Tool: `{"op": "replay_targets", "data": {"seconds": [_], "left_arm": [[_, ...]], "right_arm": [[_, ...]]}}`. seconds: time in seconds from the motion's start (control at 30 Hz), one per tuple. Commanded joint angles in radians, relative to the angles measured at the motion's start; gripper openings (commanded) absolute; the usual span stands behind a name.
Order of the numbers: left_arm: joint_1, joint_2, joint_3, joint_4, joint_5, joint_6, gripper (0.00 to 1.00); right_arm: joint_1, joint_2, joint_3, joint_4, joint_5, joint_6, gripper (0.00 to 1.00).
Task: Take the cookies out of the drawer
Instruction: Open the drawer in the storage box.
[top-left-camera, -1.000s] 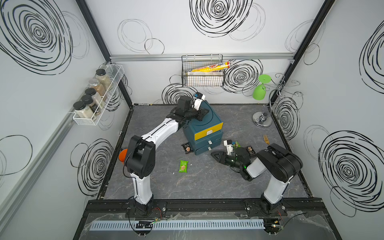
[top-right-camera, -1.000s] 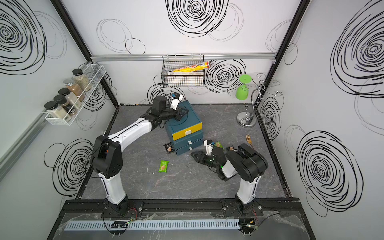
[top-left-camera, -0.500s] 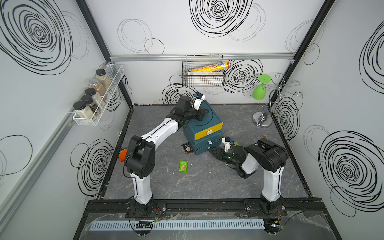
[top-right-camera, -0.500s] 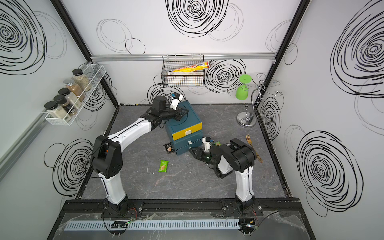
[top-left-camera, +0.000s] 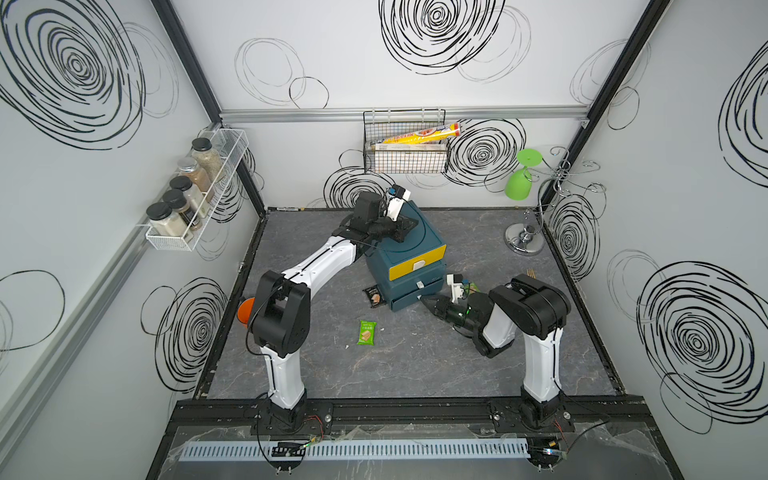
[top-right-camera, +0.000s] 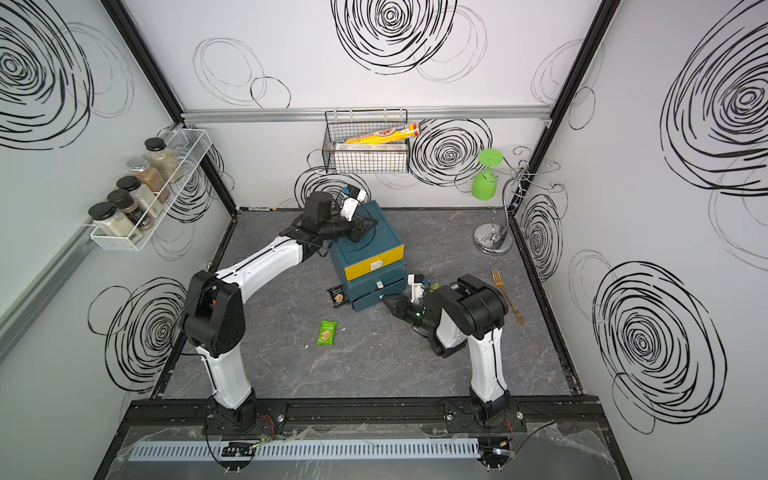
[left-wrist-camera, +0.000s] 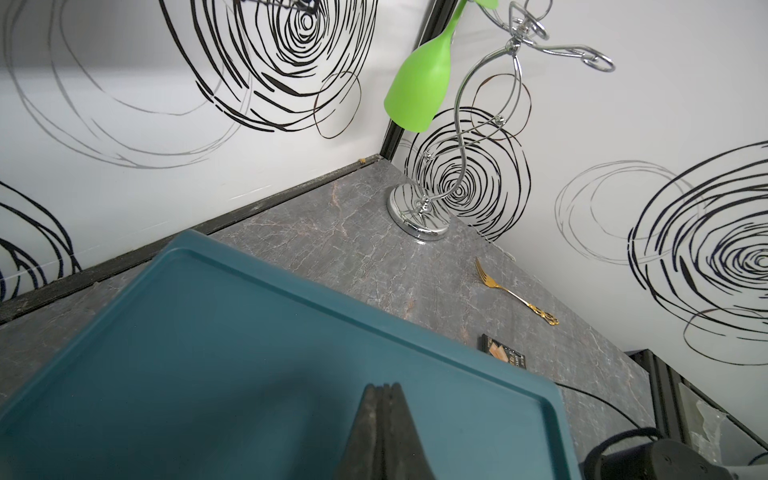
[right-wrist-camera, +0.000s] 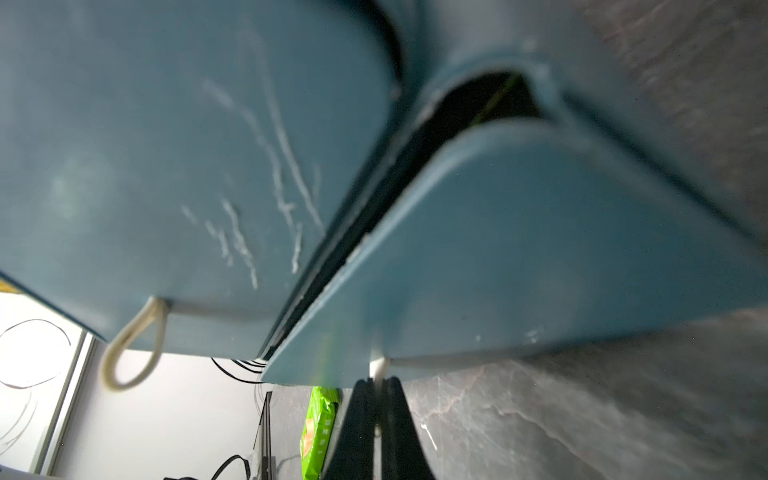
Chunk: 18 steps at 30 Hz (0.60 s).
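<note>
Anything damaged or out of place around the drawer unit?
Yes. White scratch marks streak the teal middle drawer front. The teal plastic drawer cabinet sits skewed to the grey table's edges, and a gold metal fork lies loose by the right wall.

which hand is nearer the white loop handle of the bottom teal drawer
Right. The right hand is shut on that white loop handle; the left hand is at the teal cabinet's top.

Robot lab cell w/ printed walls (top-left-camera: 353, 50); spice rack (top-left-camera: 168, 241).
</note>
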Motion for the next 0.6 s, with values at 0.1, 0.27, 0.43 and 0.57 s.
{"op": "replay_targets", "data": {"seconds": [0.1, 0.27, 0.43, 0.57], "left_arm": [[0.011, 0.076, -0.059, -0.21, -0.005, -0.023, 0.0], [0.013, 0.079, -0.052, -0.214, -0.008, -0.022, 0.0], [0.014, 0.081, -0.044, -0.224, -0.01, -0.012, 0.0], [0.015, 0.082, -0.047, -0.225, -0.009, -0.008, 0.0]], "right_arm": [[-0.004, 0.025, -0.105, 0.206, -0.039, 0.075, 0.0], [-0.003, 0.013, -0.209, 0.299, -0.07, 0.12, 0.0], [-0.001, -0.065, -0.346, 0.319, -0.064, 0.109, 0.0], [0.001, -0.126, -0.419, 0.311, -0.065, 0.098, 0.0]]}}
